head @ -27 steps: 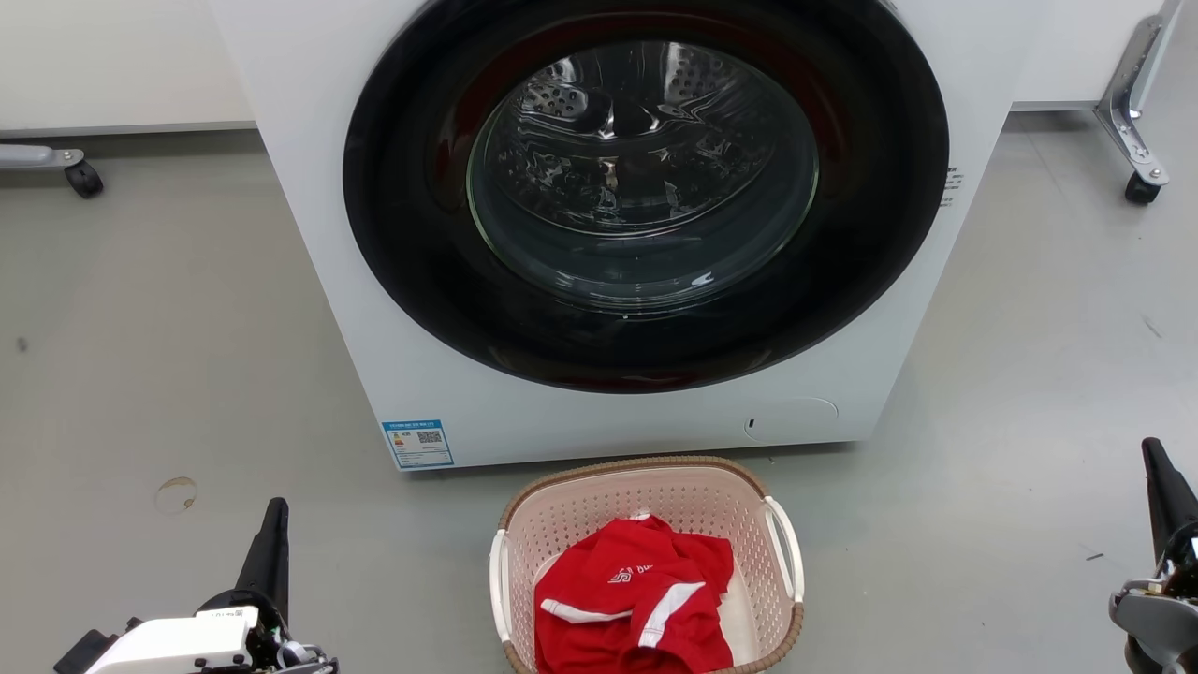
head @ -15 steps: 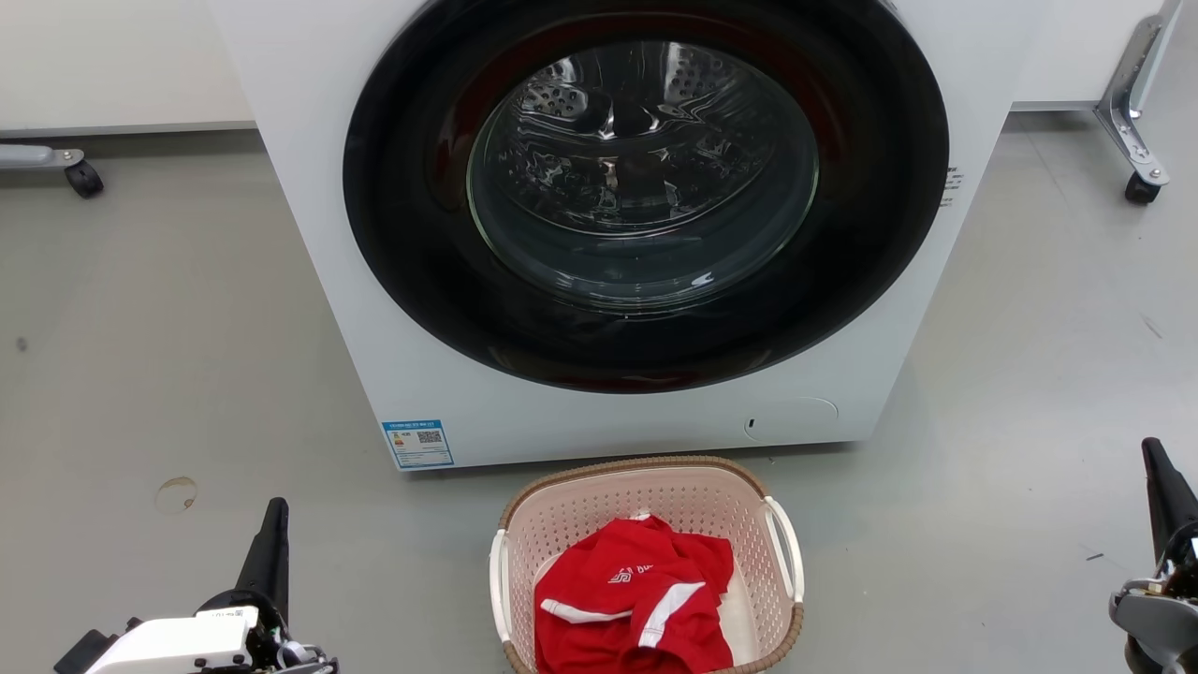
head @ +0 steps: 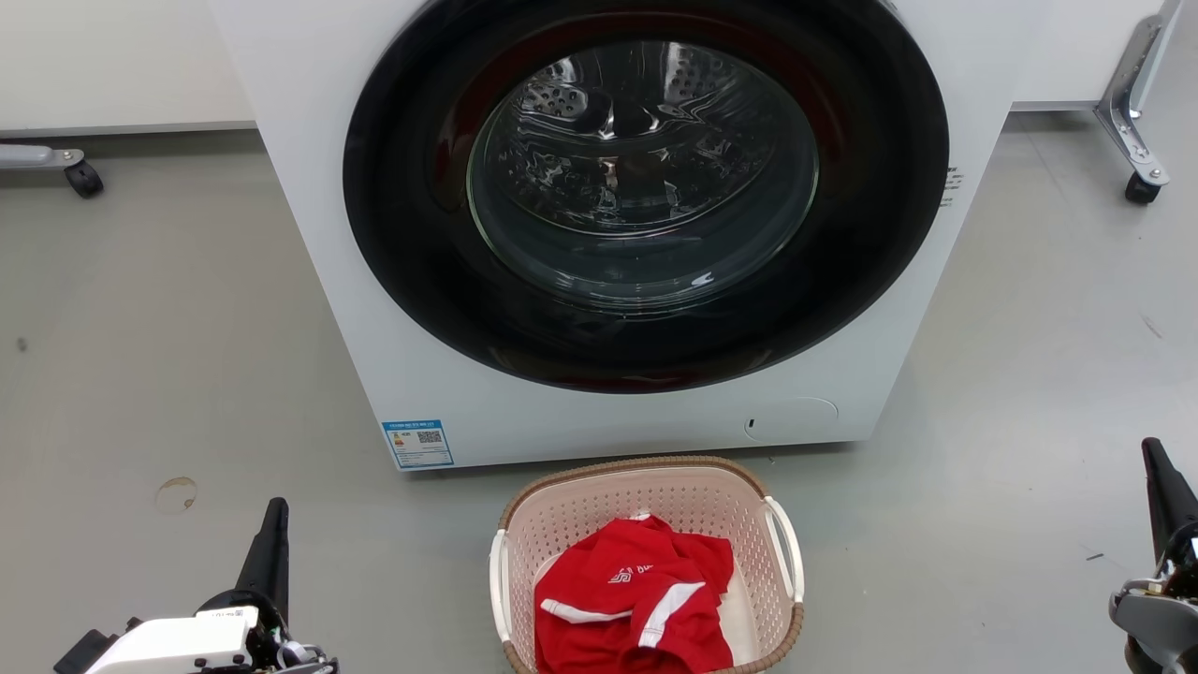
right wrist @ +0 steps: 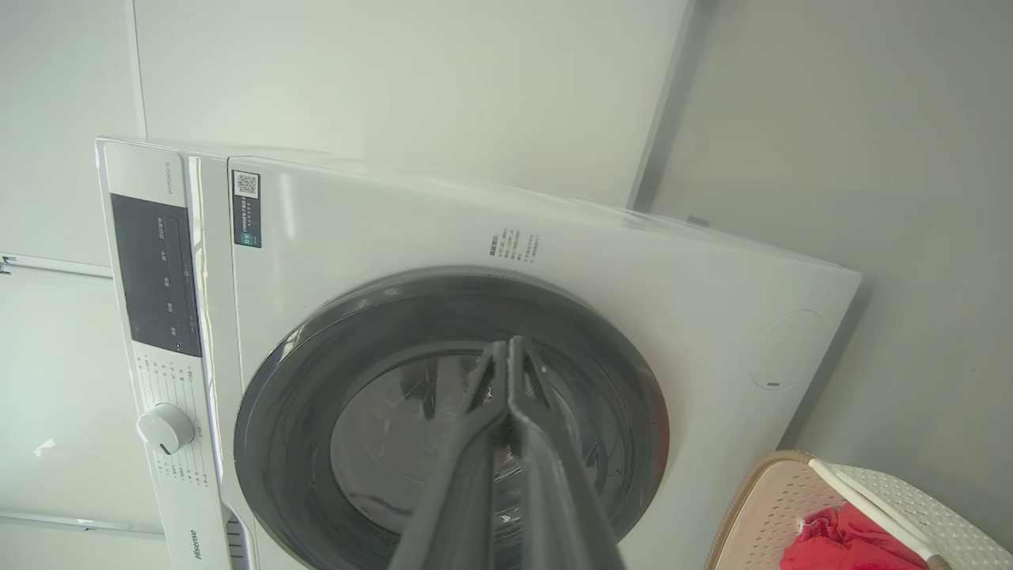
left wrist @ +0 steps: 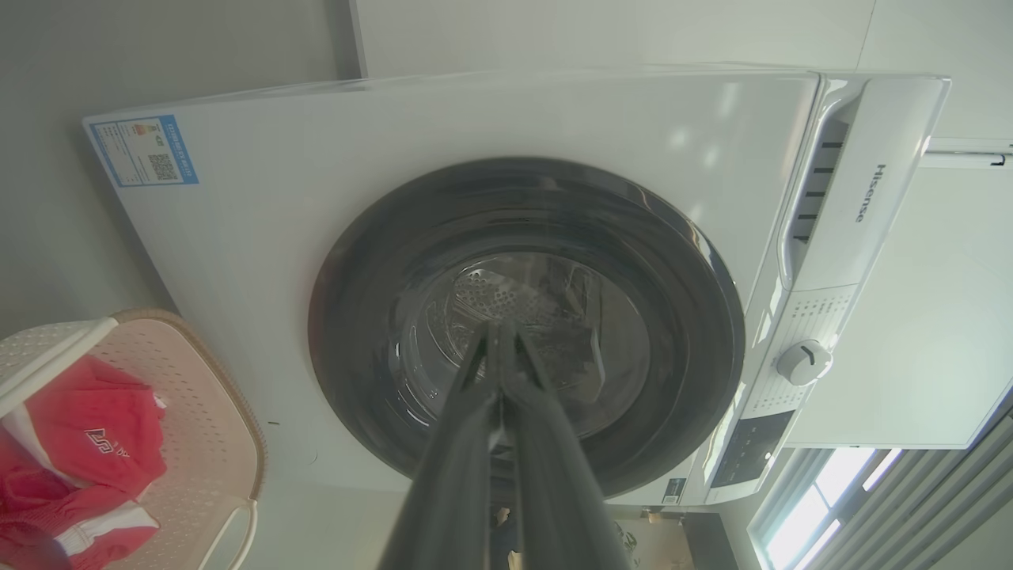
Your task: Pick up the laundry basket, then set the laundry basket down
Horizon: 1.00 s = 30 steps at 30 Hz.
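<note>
- The basket (head: 580,520) is sitting on the floor (head: 140,328), just in front of the washer (head: 599,426) and below its door (head: 646,178). It is lying at the bottom middle of the head view, with its near end running off the lower edge.
- A red shirt (head: 636,599) with white stripes is lying crumpled inside the basket, covering most of its bottom.
- The basket's two white handles (head: 786,552) are standing out at its left and right sides, and nothing is touching either one.
- The left pincer (head: 274,515) is showing at the lower left of the head view. Its two dark fingers are pressing together into a single point and holding nothing. It is sitting well apart from the basket's left side.
- The right pincer (head: 1153,454) is showing at the lower right edge, its fingers likewise pressing together and empty. It is sitting well apart from the basket's right side.
- In the left wrist view the joined fingers are pointing at the washer's round glass door, and the basket with the shirt is showing at the lower left corner.
- In the right wrist view the joined fingers are also pointing at the door, and a corner of the basket is showing at the lower right.
- The door is sitting shut, with the steel drum showing through the glass.
- A blue label (head: 418,443) is sticking to the washer's lower left front.
- A white knob (left wrist: 803,362) is sitting on the washer's control panel.
</note>
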Motion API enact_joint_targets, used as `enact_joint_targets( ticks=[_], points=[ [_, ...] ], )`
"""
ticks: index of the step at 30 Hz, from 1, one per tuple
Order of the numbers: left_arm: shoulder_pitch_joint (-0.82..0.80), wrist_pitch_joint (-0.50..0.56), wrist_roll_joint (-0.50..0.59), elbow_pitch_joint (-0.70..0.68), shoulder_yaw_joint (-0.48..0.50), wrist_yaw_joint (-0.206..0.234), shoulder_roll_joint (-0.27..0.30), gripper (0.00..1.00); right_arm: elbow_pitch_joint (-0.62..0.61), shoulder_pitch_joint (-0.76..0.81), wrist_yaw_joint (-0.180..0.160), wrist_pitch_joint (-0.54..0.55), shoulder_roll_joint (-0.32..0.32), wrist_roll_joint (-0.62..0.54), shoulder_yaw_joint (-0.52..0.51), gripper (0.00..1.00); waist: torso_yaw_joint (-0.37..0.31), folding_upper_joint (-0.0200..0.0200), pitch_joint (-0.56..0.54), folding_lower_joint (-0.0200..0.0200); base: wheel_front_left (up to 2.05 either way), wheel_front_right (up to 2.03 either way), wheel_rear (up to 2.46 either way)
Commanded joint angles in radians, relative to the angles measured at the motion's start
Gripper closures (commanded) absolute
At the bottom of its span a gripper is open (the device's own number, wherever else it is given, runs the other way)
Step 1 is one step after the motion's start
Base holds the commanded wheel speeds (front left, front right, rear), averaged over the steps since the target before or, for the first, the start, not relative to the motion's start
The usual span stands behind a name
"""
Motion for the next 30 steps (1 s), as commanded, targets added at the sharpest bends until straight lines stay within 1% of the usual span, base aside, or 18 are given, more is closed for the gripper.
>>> enact_joint_targets(
  ticks=[1, 30],
  points=[
    [-0.052, 0.006, 0.003, -0.023, 0.03, -0.011, 0.012, 1.0, -0.026, -0.049, 0.005, 0.007, -0.025, -0.001, 0.018, 1.0, 0.0, 0.0, 0.0, 0.0, 0.0, 0.0, 0.0],
    [-0.052, 0.006, 0.003, -0.023, 0.03, -0.011, 0.012, 1.0, -0.026, -0.049, 0.005, 0.007, -0.025, -0.001, 0.018, 1.0, 0.0, 0.0, 0.0, 0.0, 0.0, 0.0, 0.0]
  ],
)
